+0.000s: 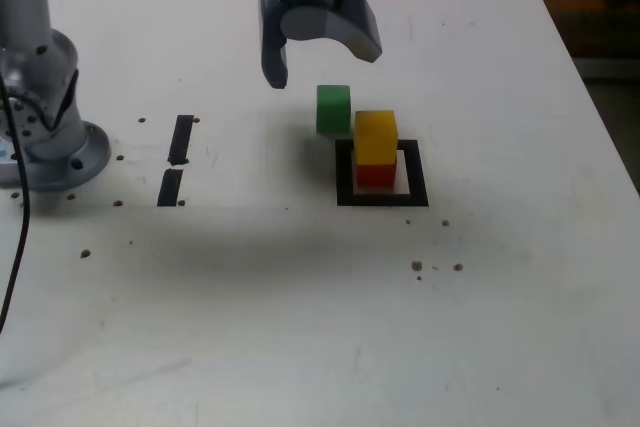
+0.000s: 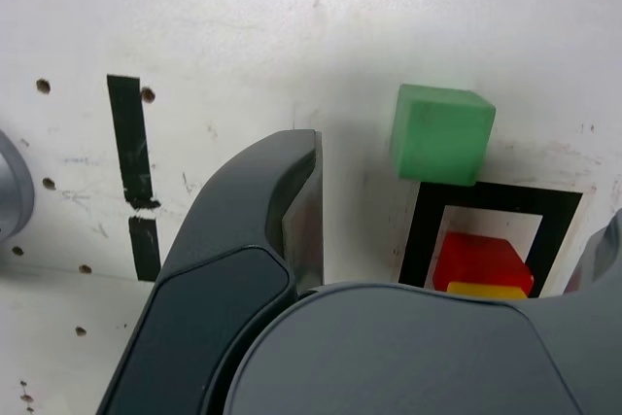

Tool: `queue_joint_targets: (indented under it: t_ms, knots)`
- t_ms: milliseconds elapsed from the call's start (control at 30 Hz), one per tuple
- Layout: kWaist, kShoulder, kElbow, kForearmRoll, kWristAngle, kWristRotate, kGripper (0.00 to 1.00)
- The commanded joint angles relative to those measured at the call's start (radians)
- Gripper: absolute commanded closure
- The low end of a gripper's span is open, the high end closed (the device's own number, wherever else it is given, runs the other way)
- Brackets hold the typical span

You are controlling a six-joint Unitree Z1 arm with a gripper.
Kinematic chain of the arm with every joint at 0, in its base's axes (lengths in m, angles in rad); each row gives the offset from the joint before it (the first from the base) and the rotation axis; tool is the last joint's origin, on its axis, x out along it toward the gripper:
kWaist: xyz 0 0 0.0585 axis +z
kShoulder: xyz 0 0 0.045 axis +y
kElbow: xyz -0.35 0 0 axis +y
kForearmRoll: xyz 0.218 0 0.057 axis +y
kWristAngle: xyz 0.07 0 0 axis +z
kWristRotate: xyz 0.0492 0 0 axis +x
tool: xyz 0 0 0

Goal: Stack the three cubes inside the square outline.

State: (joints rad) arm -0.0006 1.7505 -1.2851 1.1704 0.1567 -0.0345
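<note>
A: Going from the exterior view's left, we see two tape strips [image 1: 177, 159], then our gripper [image 1: 322, 55] up in the air, spread wide and holding nothing.

B: Next the green cube [image 1: 333, 108] sits on the table, just outside the outline [image 1: 345, 182]. Yellow [image 1: 375, 136] tops red [image 1: 376, 174] inside. We judge two stacked, green left.

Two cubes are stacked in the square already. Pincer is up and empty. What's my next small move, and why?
Probably lower the open pincer over the green cube and straddle it. The yellow cube already sits on the red cube inside the square outline, while the green one rests on the table just outside the outline's far edge. It stands near the stack, so descend carefully.
</note>
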Motion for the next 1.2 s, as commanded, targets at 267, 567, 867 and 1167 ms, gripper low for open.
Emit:
queue_joint_targets:
  t_ms: [267, 567, 867, 1167]
  knots:
    - [0.126, 0.063, 0.012, -0.024, -0.035, 0.177, 0.01]
    - [0.149, 0.139, 0.005, -0.086, -0.075, 0.228, 0.03]
    - [0.157, 0.207, -0.014, -0.124, -0.120, 0.248, 0.05]
    - [0.182, 0.220, -0.009, -0.125, -0.136, 0.266, 0.18]
